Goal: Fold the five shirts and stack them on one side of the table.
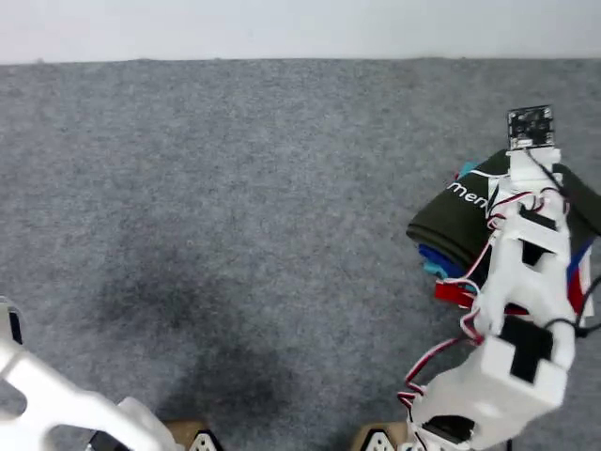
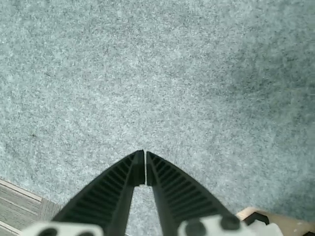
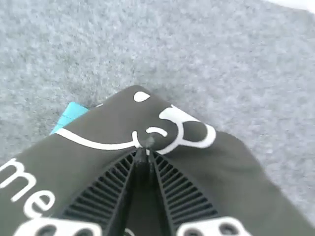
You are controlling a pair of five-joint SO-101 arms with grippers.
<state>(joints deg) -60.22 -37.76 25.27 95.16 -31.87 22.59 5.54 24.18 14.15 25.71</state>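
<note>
One shirt stack (image 1: 449,224) beneath right claw (image 3: 143,156).

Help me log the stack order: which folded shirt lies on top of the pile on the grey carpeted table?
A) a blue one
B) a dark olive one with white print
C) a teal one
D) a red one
B: the dark olive folded cloth shirt with white print lies uppermost, with a blue edge, a teal edge and a red edge peeking out beneath it.
</note>
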